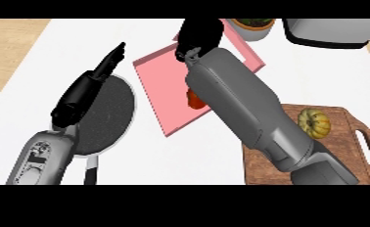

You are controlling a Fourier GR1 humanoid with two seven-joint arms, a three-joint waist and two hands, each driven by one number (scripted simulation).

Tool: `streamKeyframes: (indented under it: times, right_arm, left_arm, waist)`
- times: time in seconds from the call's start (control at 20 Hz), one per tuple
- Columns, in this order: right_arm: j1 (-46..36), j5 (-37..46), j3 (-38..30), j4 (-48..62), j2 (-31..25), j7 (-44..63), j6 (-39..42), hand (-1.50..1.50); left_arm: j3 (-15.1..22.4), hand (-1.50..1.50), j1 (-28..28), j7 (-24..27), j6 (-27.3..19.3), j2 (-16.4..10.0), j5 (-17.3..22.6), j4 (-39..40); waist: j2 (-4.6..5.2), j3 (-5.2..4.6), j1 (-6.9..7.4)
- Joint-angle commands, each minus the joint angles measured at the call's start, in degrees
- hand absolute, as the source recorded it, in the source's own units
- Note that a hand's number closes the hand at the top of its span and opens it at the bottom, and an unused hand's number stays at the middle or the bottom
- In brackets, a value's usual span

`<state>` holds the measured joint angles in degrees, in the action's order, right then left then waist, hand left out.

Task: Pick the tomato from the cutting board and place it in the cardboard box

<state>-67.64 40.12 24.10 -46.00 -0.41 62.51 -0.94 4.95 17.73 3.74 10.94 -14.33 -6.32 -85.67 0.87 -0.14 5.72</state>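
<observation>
Tomato (195,100) looks to be down in the pink box (162,86) already, half hidden by the right forearm (239,106). Right hand (198,34) sits over the box's far edge, can't tell if it's spread or closed. Left hand (92,81) is spread above the pan (115,121). Next up, I'd guess: pull back without nudging it.

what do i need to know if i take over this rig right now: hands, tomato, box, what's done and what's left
Left hand: open, held over the dark pan at the left, holding nothing.
Right hand: reached out over the far end of the pink box; I can't tell whether it holds anything.
Tomato: red, lying inside the box, half hidden by the right forearm. It is not on the cutting board, where only a yellow squash shows.
Done: the tomato looks placed in the box.
Left: probably just pull the right arm back, then check the tomato.
</observation>
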Motion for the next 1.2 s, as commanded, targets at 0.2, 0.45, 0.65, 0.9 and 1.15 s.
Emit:
streamKeyframes:
  times: [0.2,0.45,0.65,0.9,1.15]
  right_arm:
    - [-0.9,-15.2,4.7,5.3,0.4,-6.8,-1.4,-1.5]
    - [0.0,-12.4,5.1,-0.6,0.4,-13.7,-18.4,-1.5]
    - [-1.4,-14.4,-5.4,-7.8,0.4,-16.4,-36.0,-1.5]
    - [6.6,-17.9,-8.2,-11.4,0.4,-21.0,-50.2,-1.5]
    - [14.1,-20.6,-9.4,-13.0,0.4,-29.5,-54.2,-1.5]
  left_arm:
    - [-3.5,0.0,-0.5,1.1,1.2,-1.8,1.2,1.5]
    - [-3.2,0.0,-2.2,1.4,1.5,-2.1,1.0,0.7]
    - [-2.6,0.0,-2.7,1.2,0.0,-0.6,0.6,-0.1]
    - [-3.9,0.0,-3.3,0.6,1.0,-2.3,1.2,-1.0]
    - [-4.4,0.0,-6.1,3.2,0.9,-2.7,0.5,-1.9]
  waist:
    - [-0.29,0.09,-2.61]
    - [-0.27,0.13,-2.82]
    - [-0.62,0.38,-3.63]
    - [-0.55,0.24,-3.95]
    - [-0.75,0.17,-4.86]
